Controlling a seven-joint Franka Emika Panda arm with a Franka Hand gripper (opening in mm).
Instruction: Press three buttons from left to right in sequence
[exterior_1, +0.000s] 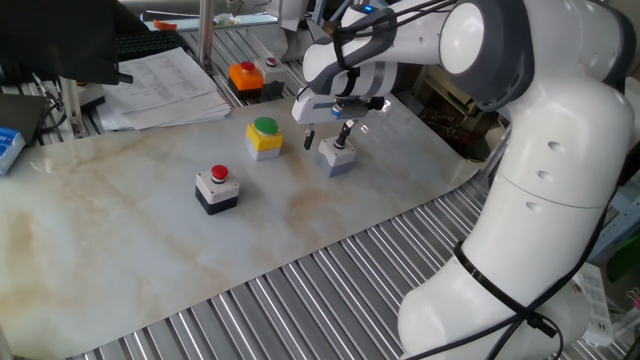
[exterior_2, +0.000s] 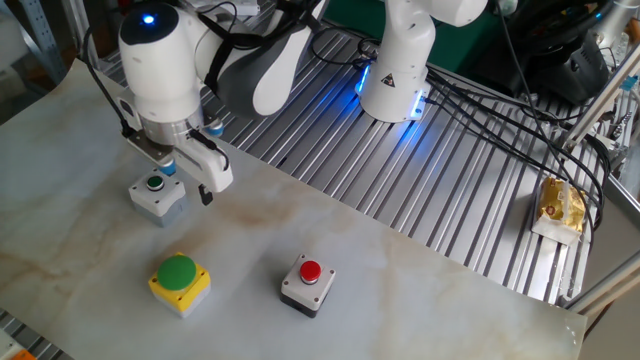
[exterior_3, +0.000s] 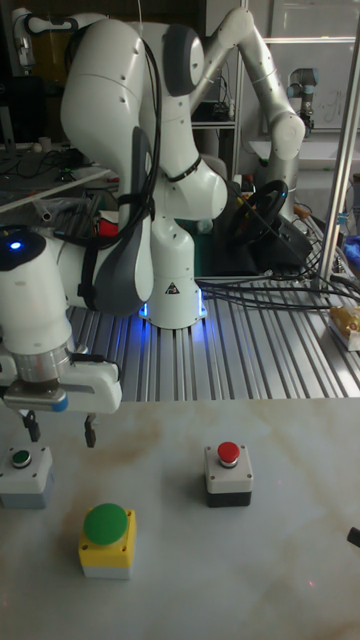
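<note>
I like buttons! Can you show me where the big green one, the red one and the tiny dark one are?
green button (exterior_2: 177, 271), the other fixed view, round top.
red button (exterior_2: 310, 270), the other fixed view, cap.
small dark-green button (exterior_3: 19, 458), tall fixed view, cap.

The white arm (exterior_1: 520, 150) rises from its base at the near right of one fixed view, bends over at a thick shoulder and reaches leftward across the table's far right part. Its wrist (exterior_2: 160, 60) points straight down — a blue light glows on top of it in the other fixed view. The gripper (exterior_3: 58, 432) hangs vertical, palm bar level, above the table. Its two dark fingers (exterior_3: 89, 433) stand well apart, a clear gap between the tips — open, gripping nothing. In the tall fixed view both fingertips hang short of the table surface, and black cables loop along the forearm.
</note>
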